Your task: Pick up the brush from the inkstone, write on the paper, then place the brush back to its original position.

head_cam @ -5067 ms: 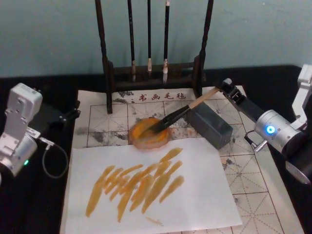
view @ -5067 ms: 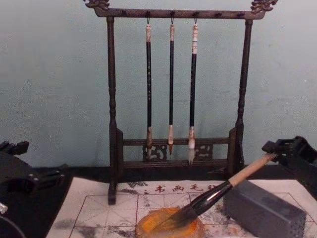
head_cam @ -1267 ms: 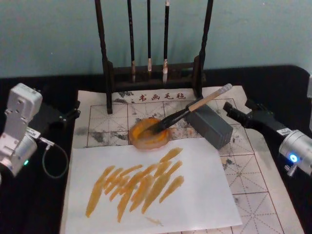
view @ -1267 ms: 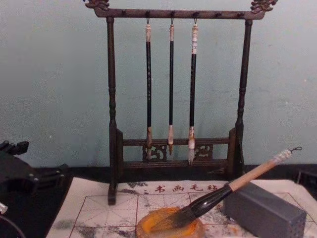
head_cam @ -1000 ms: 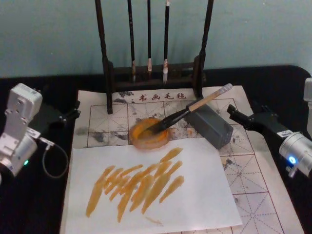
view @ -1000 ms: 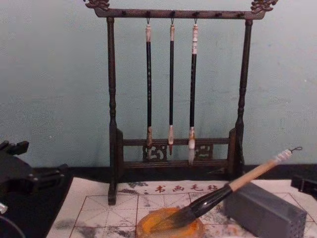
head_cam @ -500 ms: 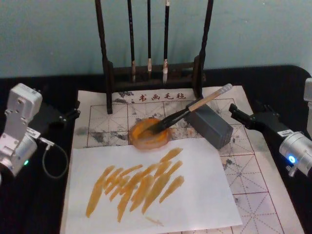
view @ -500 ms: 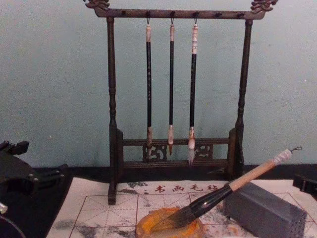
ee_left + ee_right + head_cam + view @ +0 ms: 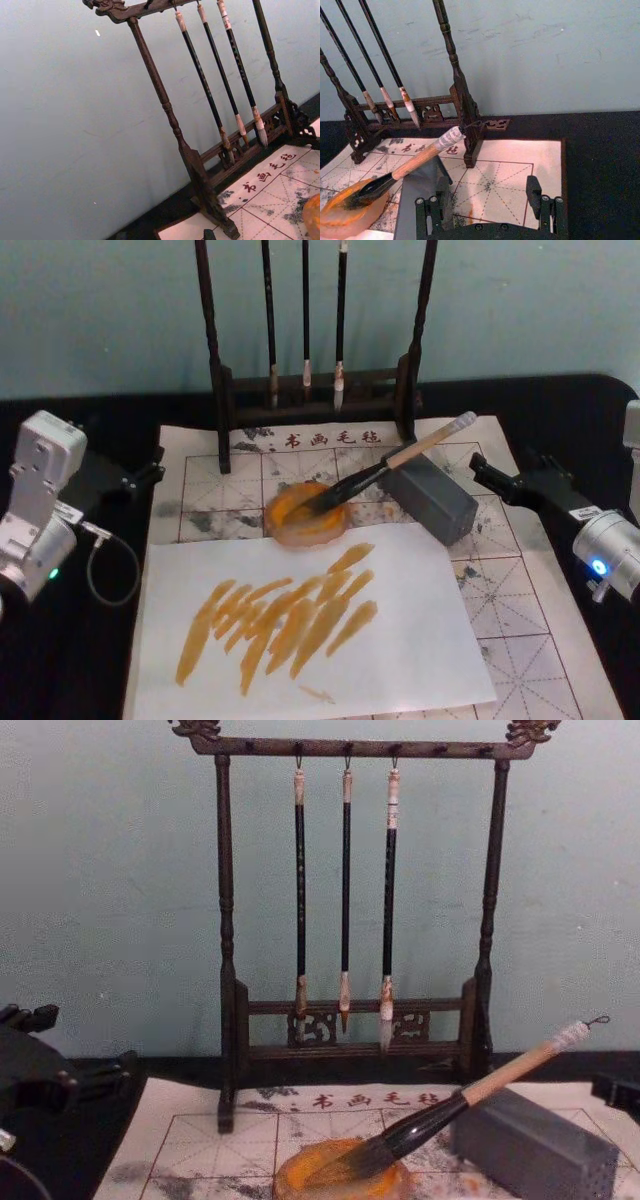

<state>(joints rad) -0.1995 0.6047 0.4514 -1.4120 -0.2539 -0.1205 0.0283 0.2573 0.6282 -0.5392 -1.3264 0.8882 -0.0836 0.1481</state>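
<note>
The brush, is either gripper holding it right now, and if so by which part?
Nothing is held. The brush lies with its bristles in the orange inkstone and its handle on the grey block; the right gripper sits open, apart from it.

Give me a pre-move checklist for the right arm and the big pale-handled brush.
1. Large pale-handled calligraphy brush, bristles in the round orange inkstone: ok.
2. Brush handle propped on the grey rectangular block: ok.
3. Right gripper open, apart from the brush: ok.
4. Left gripper parked at the left, off the sheets: ok.
5. Orange strokes on the plain white sheet: ok.
</note>
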